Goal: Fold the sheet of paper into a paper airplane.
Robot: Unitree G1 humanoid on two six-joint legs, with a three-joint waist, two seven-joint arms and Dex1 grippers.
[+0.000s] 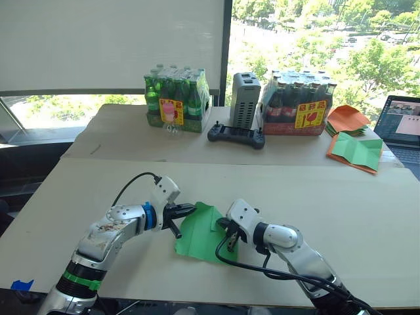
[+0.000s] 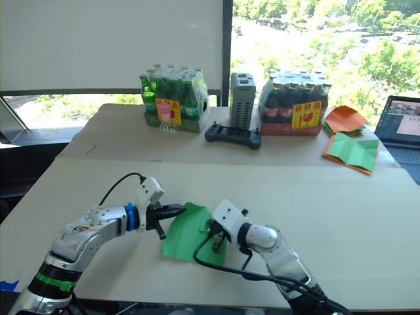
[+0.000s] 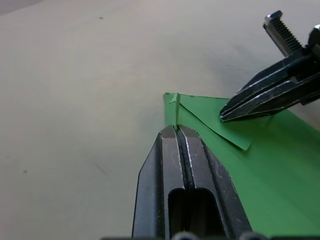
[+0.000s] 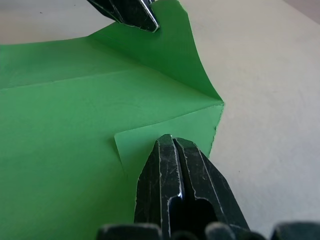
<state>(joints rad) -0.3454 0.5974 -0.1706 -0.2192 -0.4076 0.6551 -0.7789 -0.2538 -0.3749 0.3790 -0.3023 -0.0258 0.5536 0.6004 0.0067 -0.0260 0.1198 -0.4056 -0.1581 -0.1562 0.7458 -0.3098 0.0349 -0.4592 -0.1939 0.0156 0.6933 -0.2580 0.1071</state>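
Right now the sheet of paper [image 1: 200, 235] lies on the near table [image 1: 341, 216] between both arms, its long axis running from 1 o'clock down to 7 o'clock. The left gripper [image 1: 184, 211], fingers pressed together, pinches its far corner at 11 o'clock; the right gripper [image 1: 230, 237], also closed, clamps the folded flap at 3 o'clock.

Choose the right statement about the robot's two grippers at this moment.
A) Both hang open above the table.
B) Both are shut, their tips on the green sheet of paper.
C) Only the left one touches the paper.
B: the left gripper and the right gripper each show fingers pressed together, tips on the sheet of paper.
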